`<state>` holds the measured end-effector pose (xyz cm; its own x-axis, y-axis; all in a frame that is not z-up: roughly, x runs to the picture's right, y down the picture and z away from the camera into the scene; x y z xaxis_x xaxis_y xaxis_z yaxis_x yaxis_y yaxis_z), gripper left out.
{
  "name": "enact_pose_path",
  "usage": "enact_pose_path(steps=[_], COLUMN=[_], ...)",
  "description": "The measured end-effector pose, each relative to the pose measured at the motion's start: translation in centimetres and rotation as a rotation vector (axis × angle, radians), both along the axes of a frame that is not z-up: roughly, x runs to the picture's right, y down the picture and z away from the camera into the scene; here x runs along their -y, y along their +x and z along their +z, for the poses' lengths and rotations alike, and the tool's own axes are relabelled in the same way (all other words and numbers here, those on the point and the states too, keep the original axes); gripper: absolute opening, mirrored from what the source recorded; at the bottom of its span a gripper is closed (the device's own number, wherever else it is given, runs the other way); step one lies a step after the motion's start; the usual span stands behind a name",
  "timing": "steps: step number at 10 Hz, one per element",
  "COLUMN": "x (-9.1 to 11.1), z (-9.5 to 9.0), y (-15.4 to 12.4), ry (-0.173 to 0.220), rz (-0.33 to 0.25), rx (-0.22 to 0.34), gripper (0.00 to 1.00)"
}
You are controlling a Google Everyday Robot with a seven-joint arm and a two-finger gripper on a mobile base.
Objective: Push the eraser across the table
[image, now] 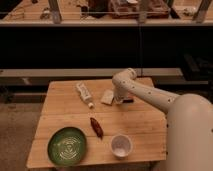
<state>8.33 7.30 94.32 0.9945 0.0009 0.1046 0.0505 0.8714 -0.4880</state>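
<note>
The light wooden table [140, 125] fills the middle of the camera view. The eraser [128, 100], a small dark oblong block, lies near the table's far edge, partly hidden by my arm. My gripper [120, 98] points down at the table just left of the eraser, between it and a pale cream block [107, 96]. I cannot tell if it touches the eraser.
A white tube [84, 94] lies at the far left of the table. A slim red chili-shaped thing [96, 127] lies mid-table. A green plate [67, 145] and a white cup [121, 146] stand near the front edge. Dark shelving runs behind the table.
</note>
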Motion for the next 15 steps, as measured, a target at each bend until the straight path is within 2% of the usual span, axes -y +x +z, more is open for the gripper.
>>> enact_pose_path(steps=[2, 4, 9, 15], x=[0.1, 0.7, 1.6, 2.5], z=[0.1, 0.5, 1.8, 3.1], y=[0.1, 0.1, 0.5, 3.2], ry=[0.002, -0.001, -0.018, 0.006], rz=[-0.008, -0.036, -0.01, 0.004], rx=[0.005, 0.035, 0.081, 0.058], gripper=[0.17, 0.17, 0.17, 0.17])
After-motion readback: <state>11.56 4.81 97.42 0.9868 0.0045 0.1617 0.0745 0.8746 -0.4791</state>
